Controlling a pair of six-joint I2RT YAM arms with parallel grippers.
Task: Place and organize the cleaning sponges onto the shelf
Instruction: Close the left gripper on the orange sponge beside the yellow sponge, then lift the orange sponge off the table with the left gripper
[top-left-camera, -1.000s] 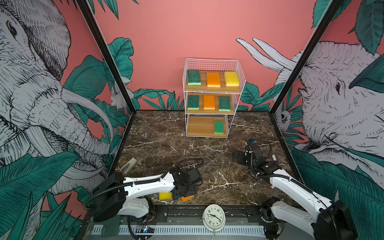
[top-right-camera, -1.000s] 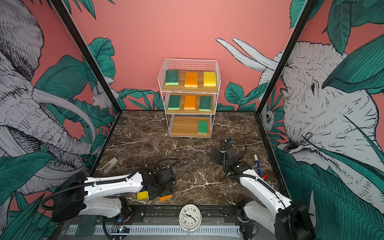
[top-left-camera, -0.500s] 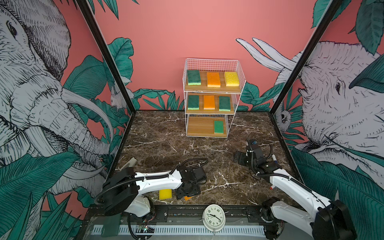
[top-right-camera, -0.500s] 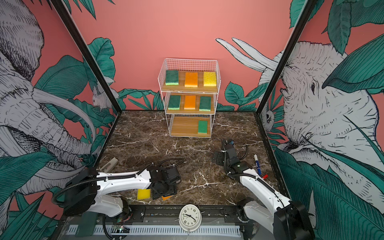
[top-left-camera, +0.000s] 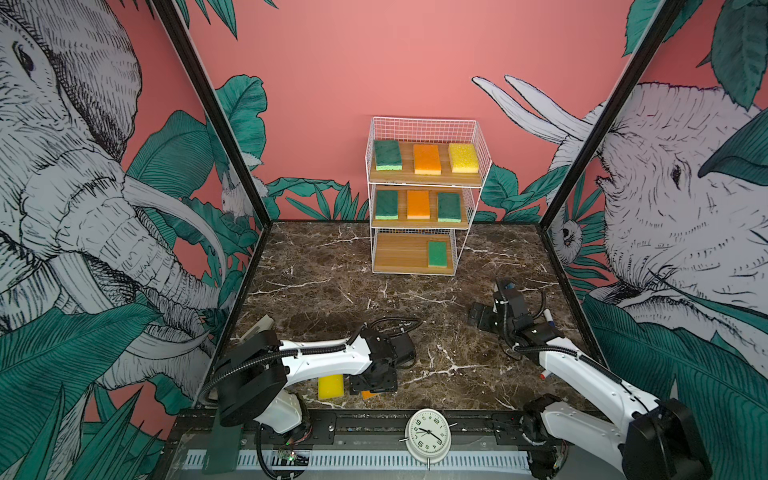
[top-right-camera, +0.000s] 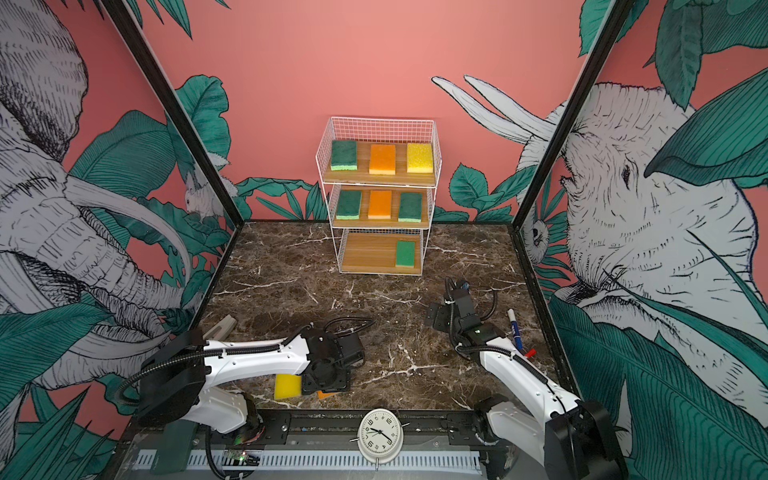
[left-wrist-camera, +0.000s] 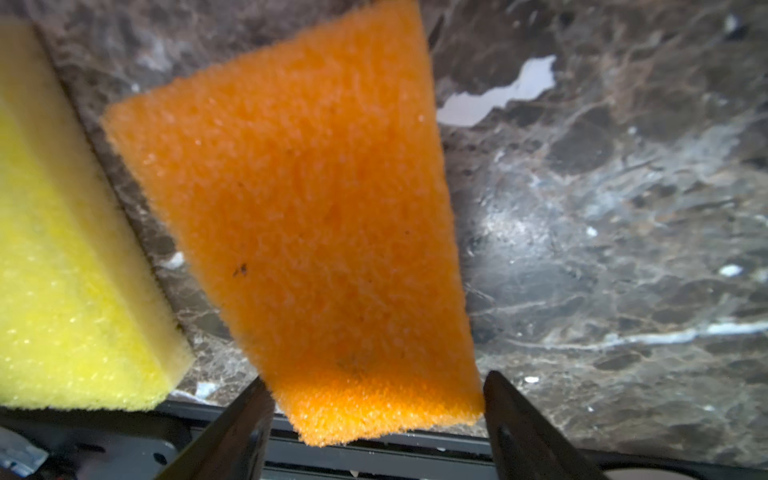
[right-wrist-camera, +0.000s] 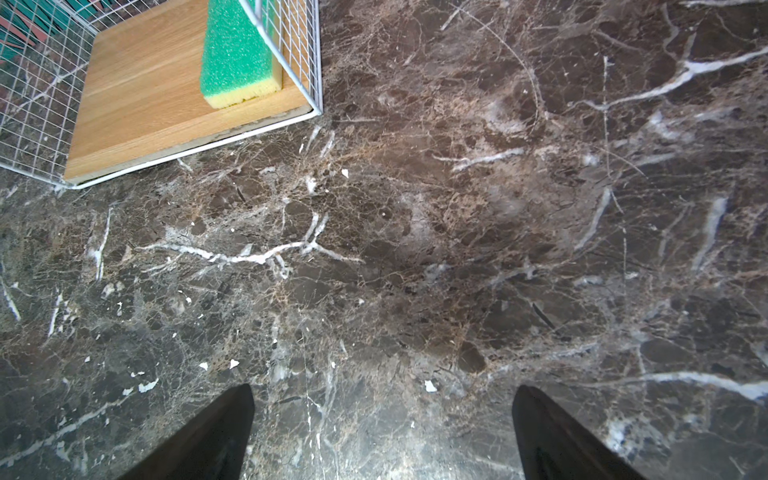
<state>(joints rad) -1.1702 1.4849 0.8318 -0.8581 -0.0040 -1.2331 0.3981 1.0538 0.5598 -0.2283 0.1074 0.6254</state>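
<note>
Two sponges unshelved; left gripper (left-wrist-camera: 374, 378) astride orange sponge (left-wrist-camera: 307, 216) end (pinch unclear). Shallow edge grip may slip, nudging yellow sponge (left-wrist-camera: 62, 249).

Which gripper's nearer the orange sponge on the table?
Left. The left gripper has its fingers flanking the orange sponge; the right gripper is across the marble table, nearer the shelf.
</note>
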